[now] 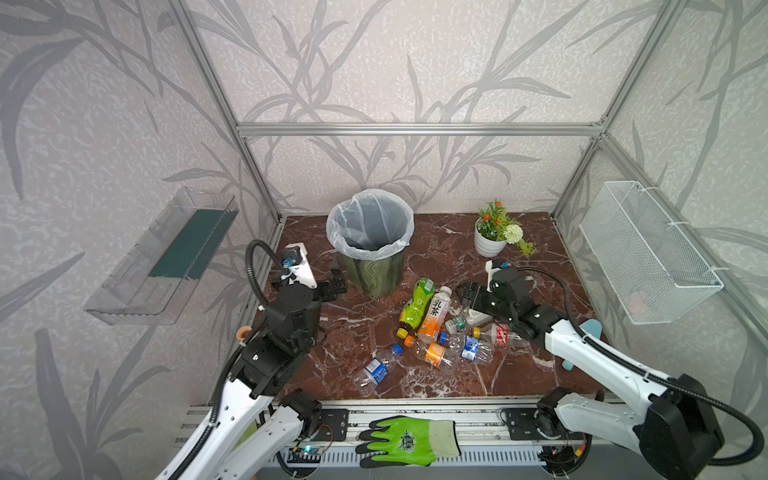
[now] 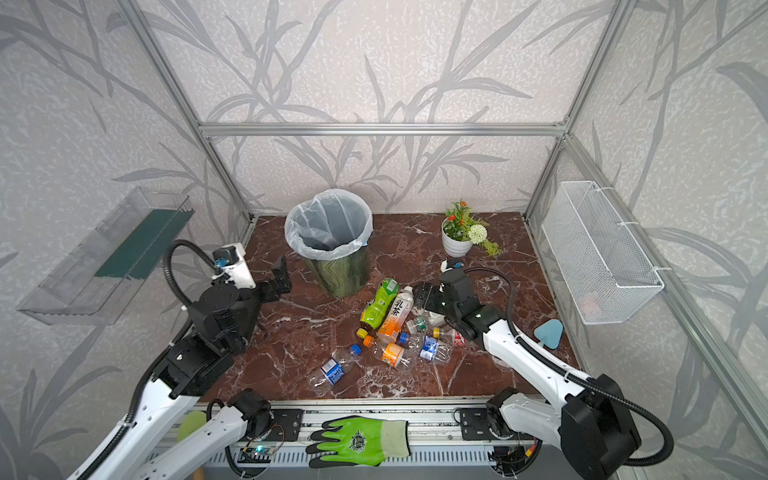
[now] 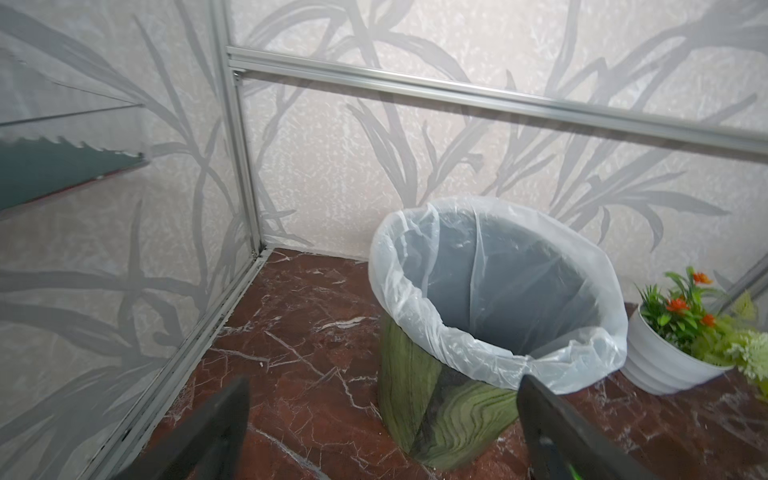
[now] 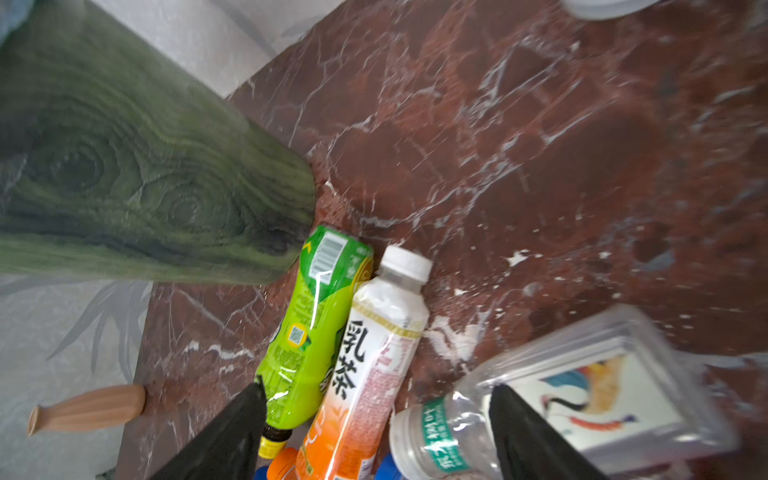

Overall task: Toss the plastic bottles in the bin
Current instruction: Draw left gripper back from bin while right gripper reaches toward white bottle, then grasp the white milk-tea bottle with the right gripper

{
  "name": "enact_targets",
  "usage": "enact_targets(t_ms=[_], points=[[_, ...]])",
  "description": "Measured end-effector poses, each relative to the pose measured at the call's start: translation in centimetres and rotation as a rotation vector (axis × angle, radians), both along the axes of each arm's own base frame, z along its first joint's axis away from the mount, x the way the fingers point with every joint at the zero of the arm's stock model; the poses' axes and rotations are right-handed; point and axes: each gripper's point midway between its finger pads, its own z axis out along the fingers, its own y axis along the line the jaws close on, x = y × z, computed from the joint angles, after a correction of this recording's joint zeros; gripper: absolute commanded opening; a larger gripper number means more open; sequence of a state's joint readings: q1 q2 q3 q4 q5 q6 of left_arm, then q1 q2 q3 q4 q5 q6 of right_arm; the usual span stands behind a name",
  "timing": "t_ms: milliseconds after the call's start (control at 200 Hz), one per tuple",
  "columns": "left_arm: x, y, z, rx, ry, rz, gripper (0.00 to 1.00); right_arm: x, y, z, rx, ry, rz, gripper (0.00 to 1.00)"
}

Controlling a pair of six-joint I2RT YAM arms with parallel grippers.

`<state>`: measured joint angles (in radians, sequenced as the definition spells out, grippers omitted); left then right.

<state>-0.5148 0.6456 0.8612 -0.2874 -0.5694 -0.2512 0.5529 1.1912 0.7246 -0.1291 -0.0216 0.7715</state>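
Observation:
The bin (image 1: 376, 276), dark green with a white bag liner, stands at the back left of the marble floor. Several plastic bottles lie in a heap right of it. Among them are a lime-green one (image 1: 417, 305), a white-orange one (image 1: 436, 318), a clear green-labelled one (image 4: 440, 436) and a square clear one (image 4: 602, 386). A blue-labelled bottle (image 1: 378, 370) lies apart nearer the front. My right gripper (image 4: 380, 415) hangs open over the heap, its fingers either side of the white-orange and green-labelled bottles. My left gripper (image 3: 384, 415) is open and empty beside the bin.
A white flower pot (image 1: 490, 243) stands at the back right. A wire basket (image 1: 648, 257) hangs on the right wall and a clear shelf (image 1: 166, 257) on the left wall. A green glove (image 1: 411, 440) lies on the front rail. A blue object (image 1: 590, 328) sits by the right wall.

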Motion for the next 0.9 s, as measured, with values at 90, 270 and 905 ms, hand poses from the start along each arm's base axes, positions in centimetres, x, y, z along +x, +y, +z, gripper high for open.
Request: enact_targets(t_ms=[90,270,905], points=[[-0.3,0.9,-0.2,-0.013,0.008,0.04,0.99,-0.2,1.7,-1.7,-0.022,0.067,0.025,0.78],[-0.2,2.1,-1.5,-0.01,0.056,0.088,0.99,-0.5,3.7,-4.1,-0.074,0.172,0.056,0.76],[-0.7,3.8,-2.3,-0.02,0.076,0.14,0.99,-2.0,7.9,-9.2,-0.179,0.374,0.144,0.74]])
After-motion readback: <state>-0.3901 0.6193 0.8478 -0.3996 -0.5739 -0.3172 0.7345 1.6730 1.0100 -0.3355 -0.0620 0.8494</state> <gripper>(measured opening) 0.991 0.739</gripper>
